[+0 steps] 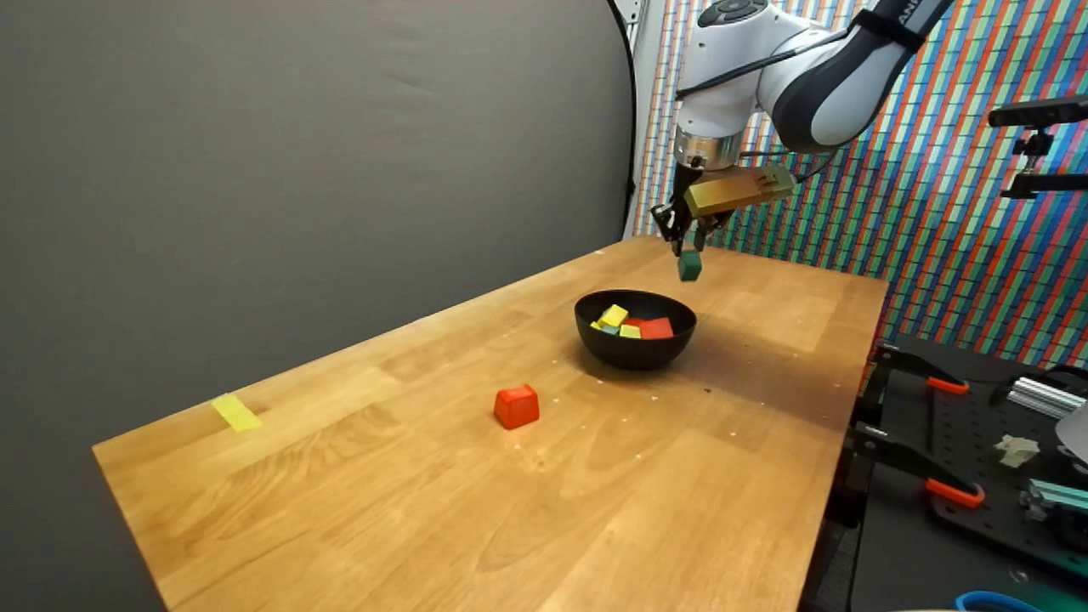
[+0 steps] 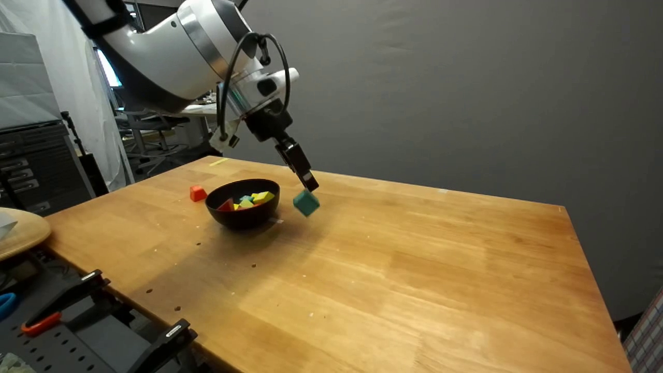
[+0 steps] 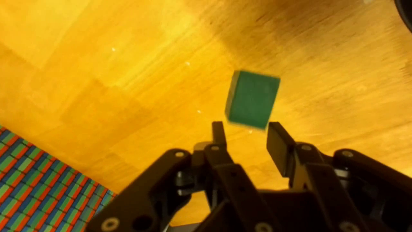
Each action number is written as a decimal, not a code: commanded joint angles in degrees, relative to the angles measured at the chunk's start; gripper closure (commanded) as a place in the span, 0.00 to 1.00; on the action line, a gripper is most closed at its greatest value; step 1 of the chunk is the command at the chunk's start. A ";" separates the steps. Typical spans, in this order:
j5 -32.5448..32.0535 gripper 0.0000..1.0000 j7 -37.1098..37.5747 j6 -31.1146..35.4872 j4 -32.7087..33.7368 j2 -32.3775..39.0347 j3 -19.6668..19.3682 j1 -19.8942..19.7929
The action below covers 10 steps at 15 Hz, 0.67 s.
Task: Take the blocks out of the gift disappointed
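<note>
A green block (image 1: 689,266) hangs in the air, tilted, just past the fingertips of my gripper (image 1: 688,246). In the wrist view the green block (image 3: 253,100) lies beyond the parted fingers (image 3: 219,135), and nothing is between the pads. The black bowl (image 1: 633,353), the task's "gift disappointed", stands beside and below the gripper. Inside it sit several blocks, among them a yellow block (image 1: 614,315), a red block (image 1: 655,328) and a greenish block (image 2: 246,198). A red-orange block (image 1: 517,406) rests on the table outside the bowl. Only the bowl's rim (image 3: 406,13) shows in the wrist view.
A flat yellow tape strip (image 1: 236,412) is stuck near the wooden table's (image 1: 476,510) edge. Black clamps with an orange handle (image 1: 954,491) grip a side bench next to the table. A grey backdrop (image 2: 440,93) rises along one long side.
</note>
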 commanded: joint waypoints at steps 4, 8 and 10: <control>-2.82 0.03 4.52 5.44 -3.20 -3.19 -1.48 0.14; -1.07 0.00 0.16 4.94 -4.52 -8.65 1.96 1.86; 0.56 0.00 -3.39 6.36 -4.09 -9.13 4.23 2.99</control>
